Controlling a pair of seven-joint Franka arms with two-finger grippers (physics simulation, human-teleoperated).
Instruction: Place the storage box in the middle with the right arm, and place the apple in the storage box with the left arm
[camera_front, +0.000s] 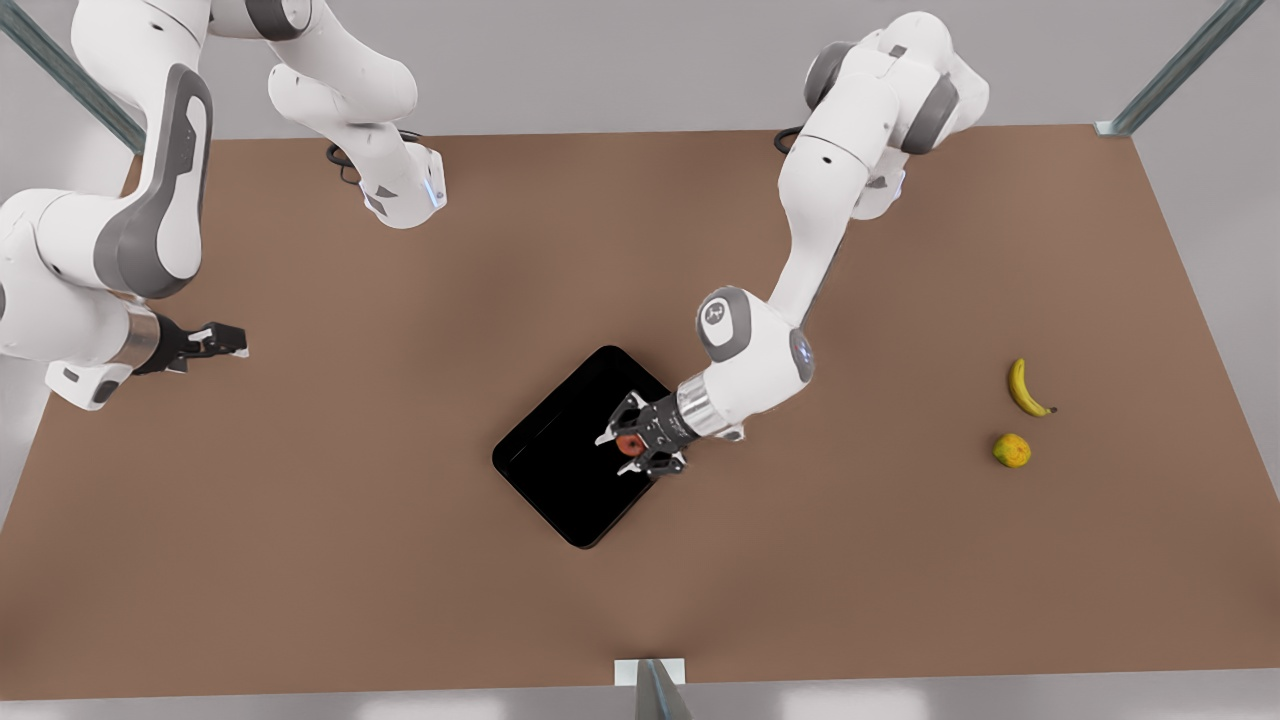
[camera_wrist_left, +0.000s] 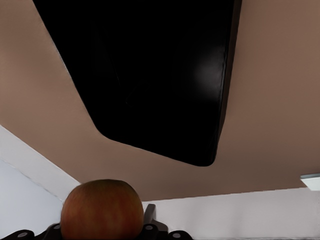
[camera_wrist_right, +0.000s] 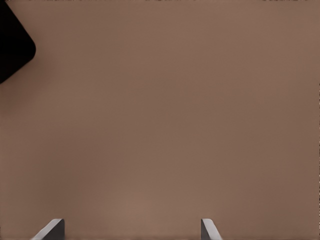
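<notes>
Hanging over the storage box (camera_front: 570, 455), the left tool (camera_front: 622, 447) has the apple (camera_front: 630, 444) gripped between its white-tipped fingers, which are closed against the fruit's sides. In the front view this tool belongs to the arm reaching in from the front view's right, and it sits above the box's right-hand part, near the rim. The left wrist view shows the apple (camera_wrist_left: 102, 210) close up against the tool's base, red-orange with a yellowish flush, and the glossy black box (camera_wrist_left: 150, 80) below it on the brown bench (camera_wrist_left: 270, 125); whether the fruit touches the box floor cannot be told.

The box lies turned at an angle near the middle of the bench (camera_front: 350, 560).

The right tool (camera_front: 225, 342) waits at the front view's left edge, well apart from the box, over bare bench. Its two fingertips (camera_wrist_right: 52, 229) stand wide apart in the right wrist view with nothing between them, and a rounded corner of the box (camera_wrist_right: 12, 47) shows farther off.

A banana (camera_front: 1024, 388) and a yellow-green lumpy fruit (camera_front: 1012, 450) lie near each other toward the front view's right side, well apart from the box.
</notes>
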